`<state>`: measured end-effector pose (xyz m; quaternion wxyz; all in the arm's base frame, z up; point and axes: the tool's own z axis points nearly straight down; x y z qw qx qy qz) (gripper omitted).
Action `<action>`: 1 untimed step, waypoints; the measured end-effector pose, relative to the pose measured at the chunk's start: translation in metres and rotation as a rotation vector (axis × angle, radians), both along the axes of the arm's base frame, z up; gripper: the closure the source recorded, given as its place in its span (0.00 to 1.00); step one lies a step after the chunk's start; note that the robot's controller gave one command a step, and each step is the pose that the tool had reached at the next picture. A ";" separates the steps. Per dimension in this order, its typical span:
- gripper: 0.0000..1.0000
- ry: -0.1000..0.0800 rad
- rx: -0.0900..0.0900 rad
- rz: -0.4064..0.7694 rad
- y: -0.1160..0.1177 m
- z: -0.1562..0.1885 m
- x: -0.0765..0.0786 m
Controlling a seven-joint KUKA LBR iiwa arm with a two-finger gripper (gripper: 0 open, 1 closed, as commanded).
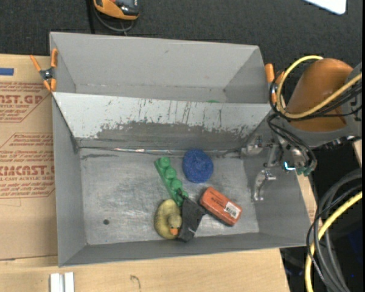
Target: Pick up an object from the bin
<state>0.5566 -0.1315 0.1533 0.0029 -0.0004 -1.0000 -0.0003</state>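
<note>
"Gripper [261, 185] position, then: where did it sit?"

"Low on the right side of the grey bin [109, 193], close to the right wall and over bare floor. The arm reached in from that side, so that was likely just where it came in. From above it could not be told whether it stood open or closed, and no object could be made out in it."

"And the things to choose from?"

"All lay loose near the middle and front of the floor. An orange box [219, 206] with a white label lay nearest, tilted, down and to the left of the gripper. Left of it a black piece [190, 219] rested against a yellow rounded toy [168, 218]. Above those a green knobbly strip [168, 174] ran up beside a blue ball-shaped scrubber [198, 165]."

"Why bunched there?"

"Probably the sloped walls. Anything loose would slide down to the flat floor."

"Which one was the target?"

"Not settled, since the gripper was over none of them. The orange box looked the easiest, being nearest and having clear floor on its right side. The black piece and the yellow toy touched, so a clean grasp there looked harder."

"How far along was it?"

"Early, by the look of it. Everything lay on the floor."
</note>
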 end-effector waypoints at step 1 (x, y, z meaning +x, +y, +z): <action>0.00 -0.007 -0.001 0.001 0.000 0.005 0.002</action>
